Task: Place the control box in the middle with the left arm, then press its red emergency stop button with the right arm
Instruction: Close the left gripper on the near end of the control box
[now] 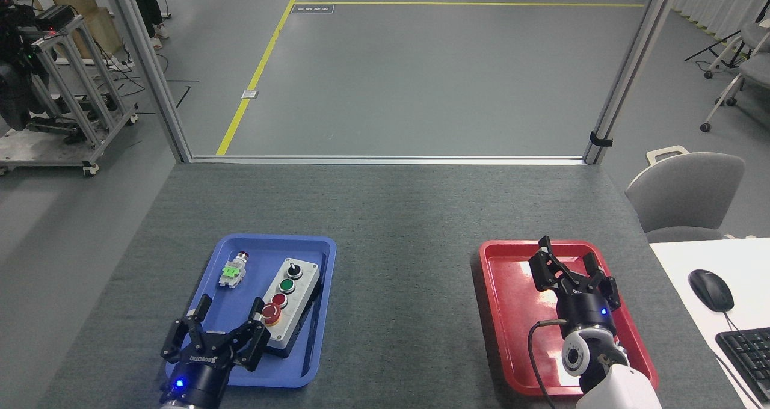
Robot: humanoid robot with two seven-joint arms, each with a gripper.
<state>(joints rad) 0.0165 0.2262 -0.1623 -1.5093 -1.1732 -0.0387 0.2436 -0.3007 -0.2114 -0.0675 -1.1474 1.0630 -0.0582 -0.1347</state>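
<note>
I look down on a dark-grey table [397,216] with a blue tray [313,243] on my left side and a red tray [499,289] on my right. The box [299,301] lies inside the blue tray, toward its right wall, long axis running away from me, so the first step, carrying it to the bare table between the trays, is not yet done. Along its top sit a black knob [293,270] farthest from me, a green button [287,285], a small red button [278,299], and the stop button [270,313] nearest me, with its yellow collar. A small green-and-silver switch part [231,272] rests in the same tray, left of the box and apart from it. My left gripper [225,322] hovers over the near end of the blue tray, claws spread wide and empty, its right claw just beside the stop button; I cannot tell whether it touches. My right gripper [565,267] hangs over the red tray, claws also apart, holding nothing, well apart from the box. I judge the step in hand is the reach to grasp. The next move calls for setting my left claws across the box's narrow sides, clear of the stop button and the tray wall, then closing firmly before lifting it toward the table's middle.
</note>
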